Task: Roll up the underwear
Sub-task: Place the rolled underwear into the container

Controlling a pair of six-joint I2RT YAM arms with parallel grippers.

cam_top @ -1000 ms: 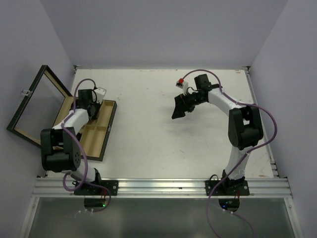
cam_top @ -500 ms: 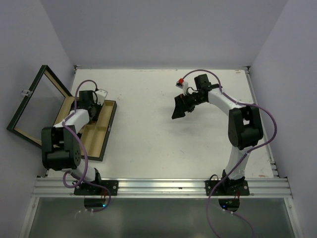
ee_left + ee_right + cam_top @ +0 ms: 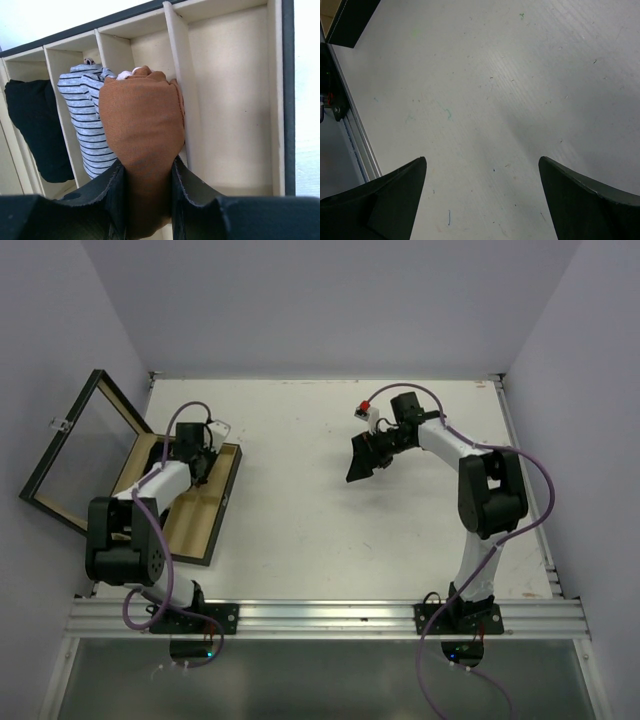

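The table point(image 3: 320, 520) carries the compartmented box point(image 3: 205, 525), where the black underwear point(image 3: 30, 125) and striped underwear point(image 3: 82, 120) fill neighbouring slots. The left hand point(image 3: 146, 180) pinches the orange-brown underwear point(image 3: 142, 120) by the next slot. It looks light, soft and apt to unroll, so it is best gripped across the roll's middle. The right hand point(image 3: 482, 160) hangs spread over bare table. Since a second ago, the box and left arm have shifted slightly, while the right arm has not moved.

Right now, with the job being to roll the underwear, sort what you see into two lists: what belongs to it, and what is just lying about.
Belongs to the job:
- orange-brown underwear, clamped in the left fingers
- grey striped underwear
- black underwear
- wooden box

Just lying about:
- glass lid, open
- right fingers, open over the table
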